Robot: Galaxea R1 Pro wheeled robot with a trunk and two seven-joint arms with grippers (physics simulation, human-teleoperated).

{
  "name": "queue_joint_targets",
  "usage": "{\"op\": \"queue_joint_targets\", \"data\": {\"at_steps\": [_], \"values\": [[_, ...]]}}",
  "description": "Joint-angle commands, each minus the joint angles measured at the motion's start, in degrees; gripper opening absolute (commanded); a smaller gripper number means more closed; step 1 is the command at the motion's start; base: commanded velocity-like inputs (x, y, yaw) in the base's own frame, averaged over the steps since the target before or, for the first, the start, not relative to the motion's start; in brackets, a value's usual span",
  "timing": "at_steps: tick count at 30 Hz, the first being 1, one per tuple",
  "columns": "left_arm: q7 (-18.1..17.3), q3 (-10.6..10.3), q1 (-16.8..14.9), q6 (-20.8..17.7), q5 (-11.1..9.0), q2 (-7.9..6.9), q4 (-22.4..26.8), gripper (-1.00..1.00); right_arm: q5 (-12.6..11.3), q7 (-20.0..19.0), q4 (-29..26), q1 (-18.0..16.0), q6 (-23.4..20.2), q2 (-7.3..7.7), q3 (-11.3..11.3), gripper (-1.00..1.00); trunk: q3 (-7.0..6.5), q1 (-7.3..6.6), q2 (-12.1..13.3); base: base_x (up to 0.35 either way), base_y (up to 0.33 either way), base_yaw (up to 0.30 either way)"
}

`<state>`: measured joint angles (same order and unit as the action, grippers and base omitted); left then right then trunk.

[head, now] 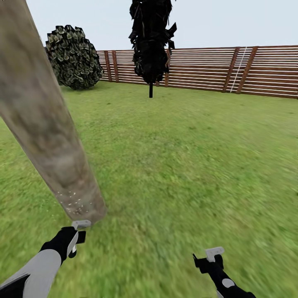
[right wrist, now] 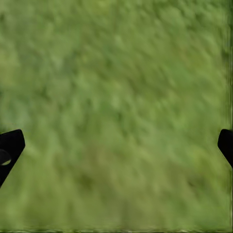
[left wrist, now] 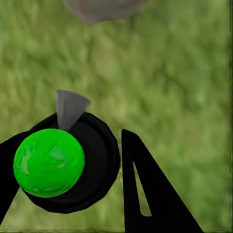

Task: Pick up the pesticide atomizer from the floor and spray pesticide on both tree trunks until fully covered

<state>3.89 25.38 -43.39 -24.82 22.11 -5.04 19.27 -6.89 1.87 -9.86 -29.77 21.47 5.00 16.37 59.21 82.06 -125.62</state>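
trunk (head: 45, 124) fills the left of the head view, thick, mottled grey-brown, leaning across the frame with its base on the lawn (head: 186, 165). pesticide (head: 71, 198) shows as a scatter of tiny white specks low on the bark, near the base; the bark above looks bare.

left gripper (head: 78, 231) sits just below the trunk's base, close to it; touching or not, cannot tell. in the left wrist view its black fingers (left wrist: 150, 194) are pinched on the atomizer (left wrist: 53, 162): bright green round top on a black ring, grey nozzle (left wrist: 70, 108) poking from it toward the trunk base at that view's edge.

right gripper (head: 209, 258) hangs over open grass, well apart from the trunk. in the right wrist view its fingertips (right wrist: 9, 145) stand at opposite edges, spread wide, nothing between them but grass.

far off: a dark narrow tree (head: 151, 41) on a thin stem, a rounded bush (head: 74, 58) left of it, and the brown slat fence (head: 231, 70) along the back. pale sky above.
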Motion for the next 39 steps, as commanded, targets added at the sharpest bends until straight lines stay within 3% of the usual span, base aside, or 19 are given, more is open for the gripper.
{"op": "queue_joint_targets", "data": {"at_steps": [1, 12, 39], "values": [[0.1, 0.2, 0.0, -0.2, 0.0, 0.03, 0.1, -1.0, -0.6, 0.1, 0.0, 0.0, 0.1, 0.01, 0.5, 1.0, 0.04, -0.03, 0.0, -0.172, -0.254, 0.0], [0.1, 0.3, 0.0, -0.1, 0.0, 0.07, 0.2, -1.0, -0.6, 0.1, 0.1, 0.0, 0.1, -0.08, 0.5, 1.0, 0.04, -0.03, 0.0, -0.1, -0.26, 0.19], [0.2, 0.2, 0.0, -0.1, 0.0, 0.3, 0.2, -1.0, -0.5, 0.1, 0.1, 0.2, 0.1, -0.15, 0.6, 1.0, 0.04, -0.03, 0.0, 0.173, -0.248, 0.078]]}}
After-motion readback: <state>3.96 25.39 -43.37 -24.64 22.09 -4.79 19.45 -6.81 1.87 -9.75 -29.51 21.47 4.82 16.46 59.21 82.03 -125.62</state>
